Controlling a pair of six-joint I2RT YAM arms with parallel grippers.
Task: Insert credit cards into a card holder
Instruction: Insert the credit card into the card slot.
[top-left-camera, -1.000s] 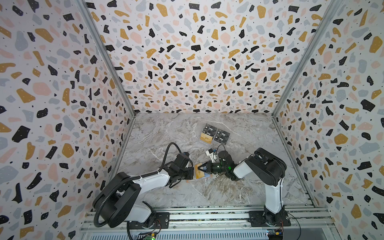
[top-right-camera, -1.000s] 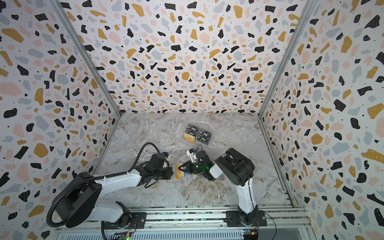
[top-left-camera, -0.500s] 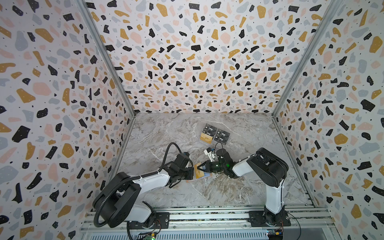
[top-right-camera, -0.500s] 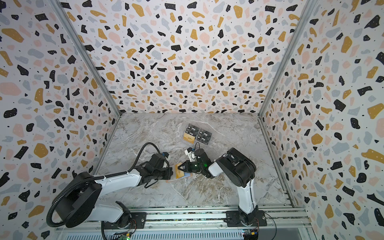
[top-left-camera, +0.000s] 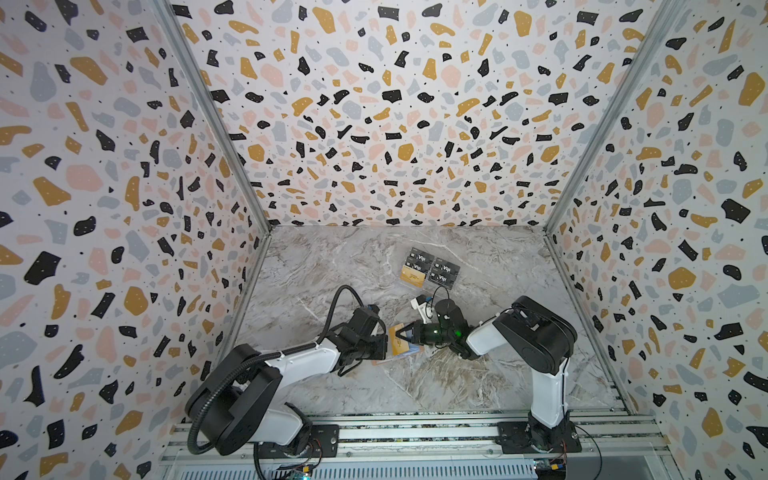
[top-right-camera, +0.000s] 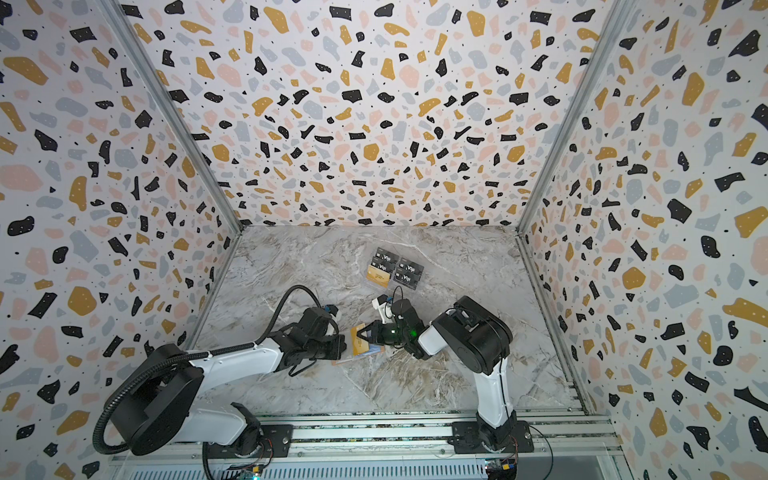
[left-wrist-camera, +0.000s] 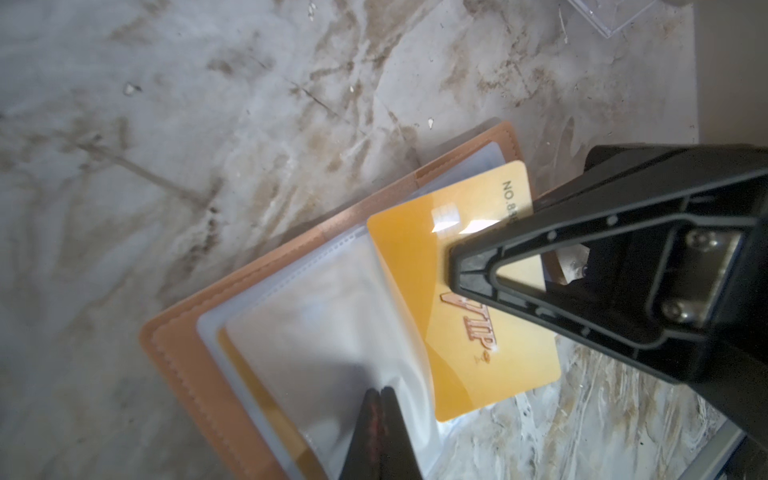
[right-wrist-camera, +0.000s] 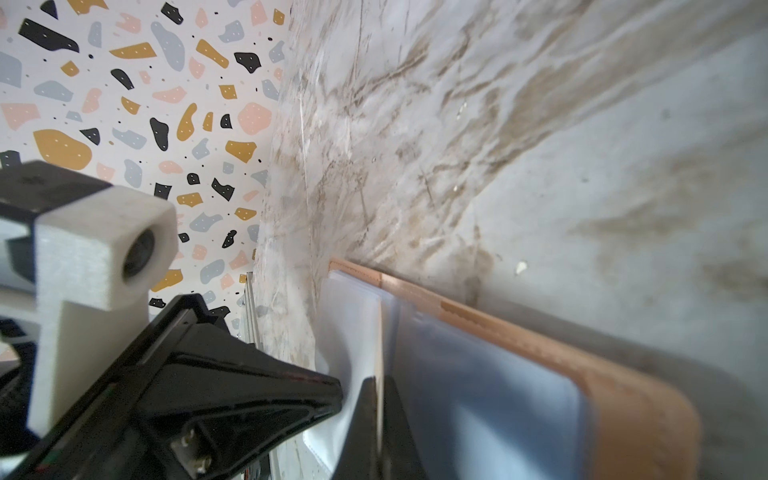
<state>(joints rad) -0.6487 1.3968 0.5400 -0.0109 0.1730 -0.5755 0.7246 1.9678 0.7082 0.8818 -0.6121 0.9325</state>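
Two robot arms meet low over a marble tabletop (top-left-camera: 332, 266), where an open salmon-pink card holder (left-wrist-camera: 183, 353) lies flat. At one side of the holder, the left gripper (left-wrist-camera: 380, 399) is closed, pinching a clear sleeve (left-wrist-camera: 332, 332) and holding it raised off the page. Across the holder, the right gripper (left-wrist-camera: 452, 257) clamps a gold credit card (left-wrist-camera: 415, 257) marked VIP, one edge overlapped by the raised sleeve. A second gold card (left-wrist-camera: 249, 399) shows through a sleeve inside the holder. Well beyond the holder, an acrylic stand (top-left-camera: 429, 269) carries black Vip cards (top-left-camera: 442, 277) and a third gold card (top-left-camera: 412, 276).
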